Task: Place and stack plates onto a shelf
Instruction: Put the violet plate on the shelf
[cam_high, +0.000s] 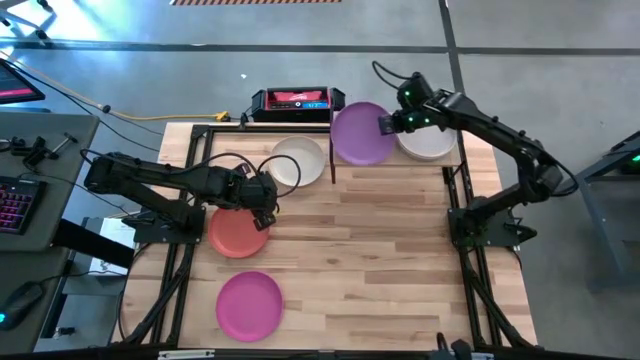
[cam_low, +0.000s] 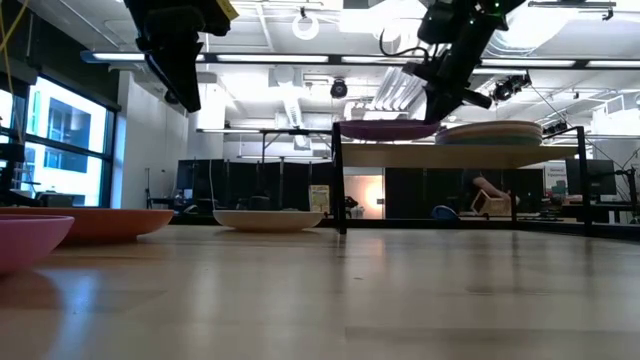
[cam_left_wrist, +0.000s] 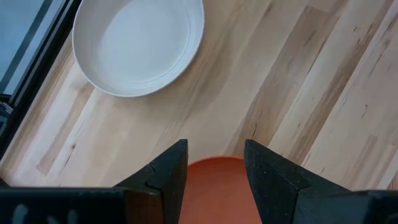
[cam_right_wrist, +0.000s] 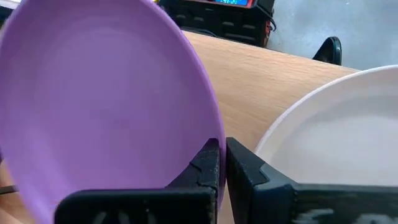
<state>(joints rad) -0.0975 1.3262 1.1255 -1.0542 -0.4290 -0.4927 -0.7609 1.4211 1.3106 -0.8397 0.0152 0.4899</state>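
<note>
- We see the right hand (cam_high: 384, 124) at upper centre of the high view, pinched tight on the rim of the purple plate (cam_high: 360, 133).
- The purple plate sits over the shelf (cam_low: 440, 156), just beside the stack of plates (cam_high: 428, 140) topped in white; in the low view it hangs just above the plank, roughly level.
- The deciding relation: the stack lies to the right of the held plate in the high view, on the same side as the gripped rim. We judge the free spot to be the plank's left half, directly under the plate.
- The left hand (cam_high: 262, 203) hovers at left centre over the coral plate (cam_high: 238, 233), fingers (cam_left_wrist: 166, 180) part open and holding nothing, the plate's edge showing between them.
- The cream plate (cam_high: 297, 162) lies on the surface just up-frame of the left hand; the magenta plate (cam_high: 249, 305) lies at lower left.
- We judge the left arm nearer to all three plates on the surface.
</note>
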